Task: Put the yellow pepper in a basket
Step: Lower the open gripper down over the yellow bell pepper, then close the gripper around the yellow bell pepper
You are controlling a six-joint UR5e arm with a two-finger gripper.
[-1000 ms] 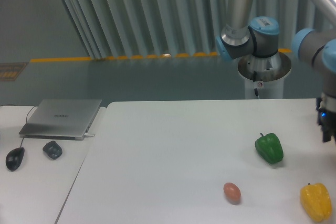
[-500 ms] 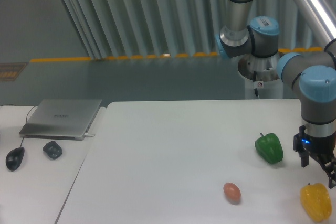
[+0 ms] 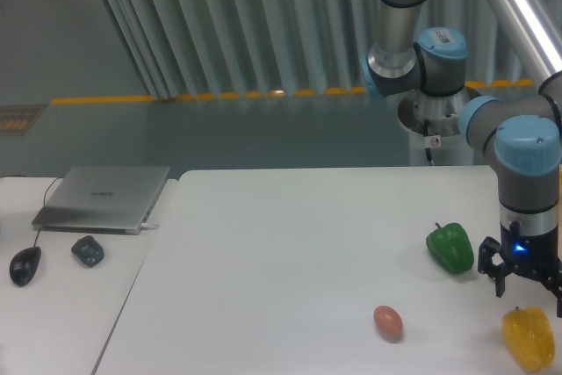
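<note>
Since the earlier frame the arm has swung in from the right edge, and its pincer [image 3: 527, 292] now hangs with fingers spread wide just above the yellow pepper [image 3: 529, 337]. That pepper lies untouched at the near right corner of the white counter [image 3: 281, 252]. A small reddish egg [image 3: 387, 322] sits to its left. Slightly farther back, a green pepper [image 3: 450, 248] rests beside the arm's wrist. On a separate surface at far left lie a black mouse [image 3: 25, 265], a small dark object [image 3: 88, 250] and a closed silver laptop [image 3: 104, 197].
</note>
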